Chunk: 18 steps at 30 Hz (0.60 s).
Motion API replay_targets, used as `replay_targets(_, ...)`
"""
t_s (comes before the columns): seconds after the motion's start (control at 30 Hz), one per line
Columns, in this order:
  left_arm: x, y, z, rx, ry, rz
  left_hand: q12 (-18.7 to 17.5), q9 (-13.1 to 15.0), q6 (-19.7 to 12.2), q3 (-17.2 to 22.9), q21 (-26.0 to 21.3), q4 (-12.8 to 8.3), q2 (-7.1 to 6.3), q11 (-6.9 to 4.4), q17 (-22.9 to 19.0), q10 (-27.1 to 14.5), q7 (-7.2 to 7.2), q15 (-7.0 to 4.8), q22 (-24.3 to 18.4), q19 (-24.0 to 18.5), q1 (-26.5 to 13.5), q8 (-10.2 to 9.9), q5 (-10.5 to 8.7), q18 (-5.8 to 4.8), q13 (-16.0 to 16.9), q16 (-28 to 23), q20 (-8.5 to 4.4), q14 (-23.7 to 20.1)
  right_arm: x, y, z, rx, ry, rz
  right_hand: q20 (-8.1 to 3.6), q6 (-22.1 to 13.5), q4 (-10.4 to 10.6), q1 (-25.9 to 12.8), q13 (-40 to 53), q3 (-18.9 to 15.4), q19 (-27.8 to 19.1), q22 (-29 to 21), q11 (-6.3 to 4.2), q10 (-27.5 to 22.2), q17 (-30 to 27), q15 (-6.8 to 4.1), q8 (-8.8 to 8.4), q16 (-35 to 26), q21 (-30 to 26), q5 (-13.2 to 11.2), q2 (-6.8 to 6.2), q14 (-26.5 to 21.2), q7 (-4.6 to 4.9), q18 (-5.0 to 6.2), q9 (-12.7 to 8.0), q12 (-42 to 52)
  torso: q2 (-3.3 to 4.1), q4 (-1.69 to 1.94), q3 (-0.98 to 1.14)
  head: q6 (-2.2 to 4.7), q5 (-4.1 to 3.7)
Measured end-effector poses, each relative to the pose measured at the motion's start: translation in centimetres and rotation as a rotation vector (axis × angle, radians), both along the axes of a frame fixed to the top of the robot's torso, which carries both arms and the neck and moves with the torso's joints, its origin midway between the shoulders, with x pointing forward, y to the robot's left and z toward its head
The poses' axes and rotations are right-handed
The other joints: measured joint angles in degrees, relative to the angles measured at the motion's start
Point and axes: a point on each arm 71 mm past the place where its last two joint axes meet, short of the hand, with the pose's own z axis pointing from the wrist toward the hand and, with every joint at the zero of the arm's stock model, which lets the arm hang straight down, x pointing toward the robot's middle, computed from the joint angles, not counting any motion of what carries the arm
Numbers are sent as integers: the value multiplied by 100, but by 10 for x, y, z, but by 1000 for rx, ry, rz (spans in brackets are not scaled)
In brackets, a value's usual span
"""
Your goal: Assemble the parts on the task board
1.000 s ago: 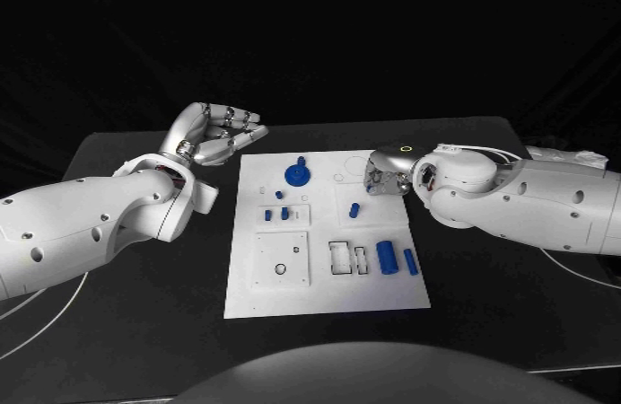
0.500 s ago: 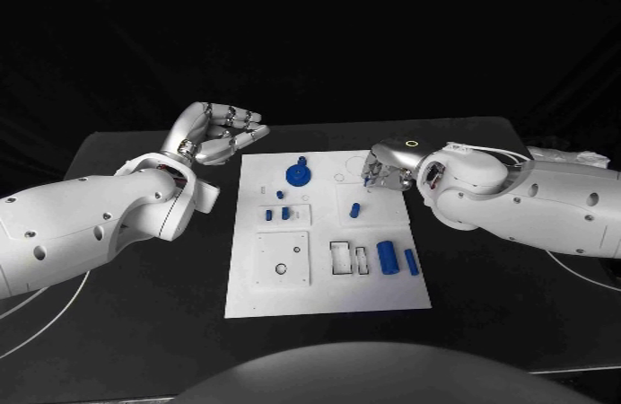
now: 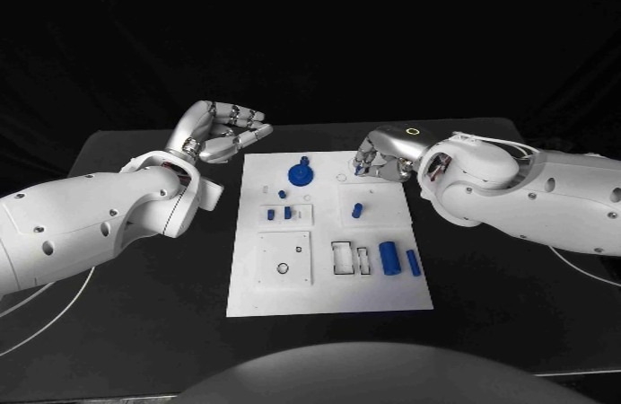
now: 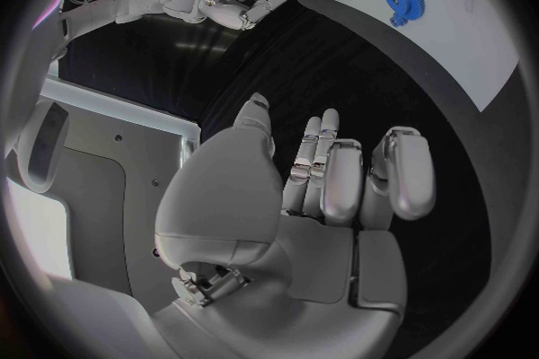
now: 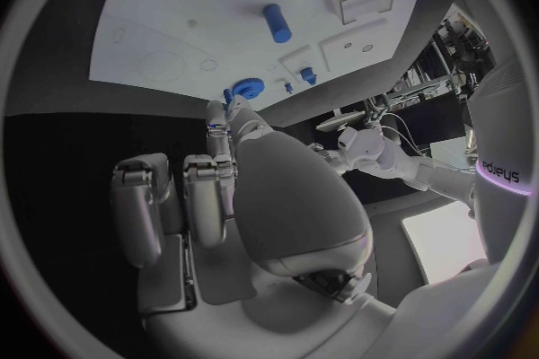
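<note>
Head view: left hand (image 3: 220,133) curled on nothing, right hand (image 3: 383,158) pinching a small blue peg, above task board (image 3: 327,292).

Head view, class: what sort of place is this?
Probably a robotics lab test bench: a black table against dark drapes, a white task board with small blue parts, and two robot hands at its far end.

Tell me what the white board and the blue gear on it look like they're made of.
The board looks like matte white plastic: flat, even, no glare, with raised pockets. The gear looks like hard blue plastic, possibly printed: uniform colour, dull finish, crisp teeth seen in the left wrist view. Neither can be confirmed from pictures.
</note>
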Motion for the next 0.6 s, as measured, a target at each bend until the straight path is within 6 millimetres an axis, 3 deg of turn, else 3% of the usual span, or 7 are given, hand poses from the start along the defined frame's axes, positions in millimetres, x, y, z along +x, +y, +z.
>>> replay_targets(0.17,2,-1,0,2,-1,1,0,0,0,0,-24,0,16,0,0,0,0,0,0,0,16,0,0,0,0,0,0,0,-9,23,4,34,10,64,0,12,6,7,0,40,0,2,18,18,0,0,0,0,0,-3,-7,0,14,0,0,-22,-1,5,0,0,91)
replay_targets(0.43,5,-4,-1,4,-3,0,0,0,0,16,-24,-16,47,0,0,0,0,0,0,0,0,0,0,0,0,0,0,0,-25,58,8,78,30,172,0,2,-16,7,0,63,0,5,18,18,0,21,-2,0,0,-4,-8,-21,24,0,0,-48,-9,16,-7,0,310)
replay_targets(0.6,7,-4,-2,8,-5,4,0,0,0,16,-24,-16,47,0,0,0,0,0,0,0,0,0,0,-1,0,0,0,0,-32,71,6,83,47,225,23,1,-31,36,0,78,-23,4,38,38,0,42,-6,0,0,-5,-37,1,25,-1,0,-82,-18,16,-15,0,383)
